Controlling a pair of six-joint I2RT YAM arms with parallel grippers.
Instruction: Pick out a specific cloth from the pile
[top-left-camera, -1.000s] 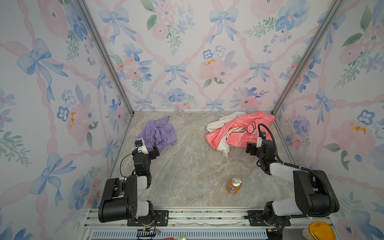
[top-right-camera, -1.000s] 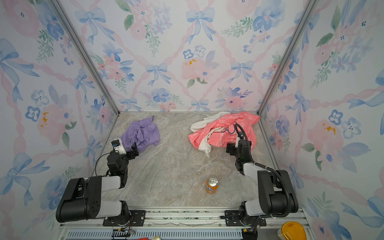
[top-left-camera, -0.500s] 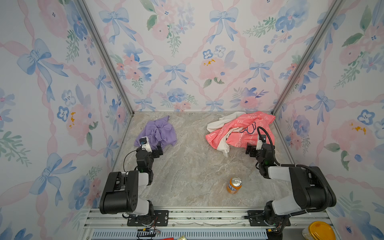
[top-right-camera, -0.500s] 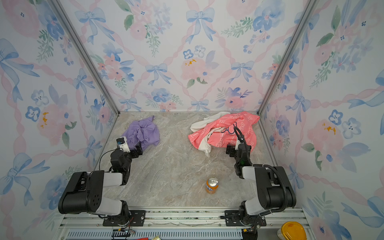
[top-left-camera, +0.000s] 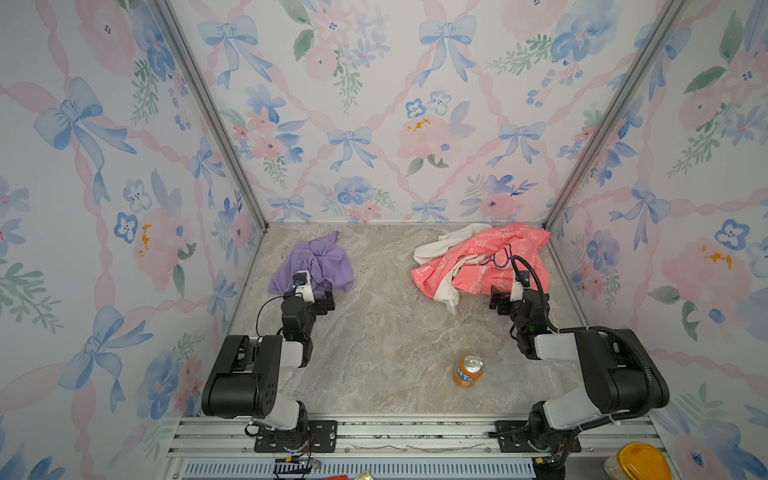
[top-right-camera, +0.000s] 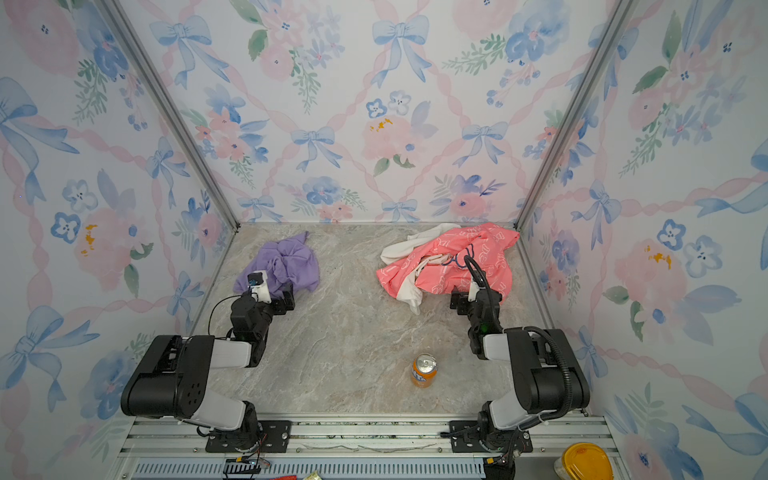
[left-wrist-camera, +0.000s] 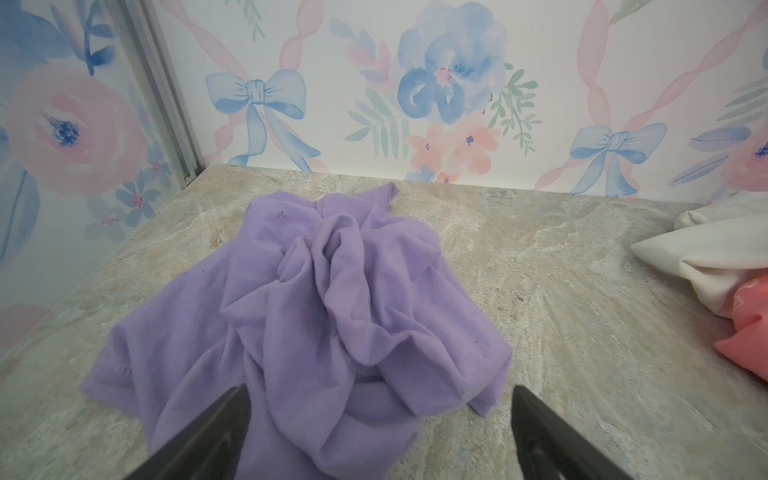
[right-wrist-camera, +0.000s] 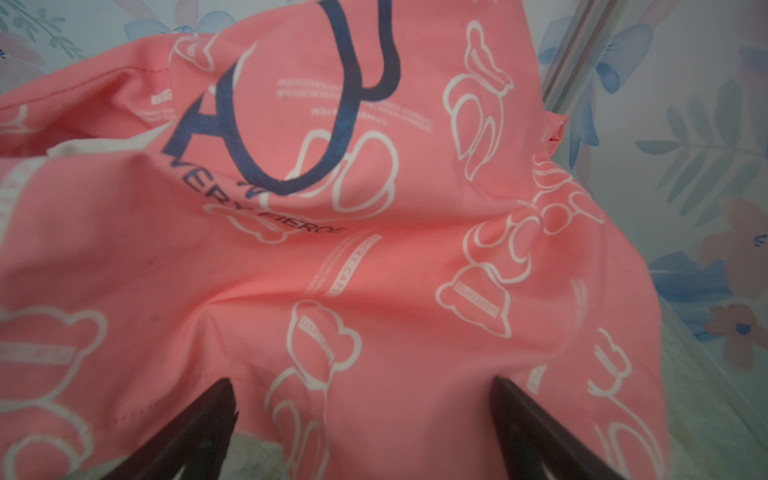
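The cloth (top-left-camera: 320, 262) (top-right-camera: 286, 259) is a plain lavender heap, lying alone at the back left of the marble floor. My left gripper (top-left-camera: 322, 299) (top-right-camera: 284, 302) stands open at its near edge. In the left wrist view the cloth (left-wrist-camera: 332, 299) spreads between and beyond the open left gripper (left-wrist-camera: 380, 392). The pile (top-left-camera: 482, 259) (top-right-camera: 449, 257), coral-pink with white print over cream-white fabric, sits at the back right. My right gripper (top-left-camera: 500, 298) (top-right-camera: 459, 302) is open at its near edge. In the right wrist view the pink fabric (right-wrist-camera: 374, 249) lies between the open right gripper (right-wrist-camera: 361, 382).
An orange soda can (top-left-camera: 468, 370) (top-right-camera: 424, 370) stands upright on the floor near the front, right of centre. Flowered walls close the floor in on three sides. A yellow-lidded tub (top-left-camera: 636, 461) sits outside past the front rail.
The left wrist has shifted slightly right along the lavender cloth's near edge and both arms have settled lower. Both grippers stay open. The clothes and can have not moved.
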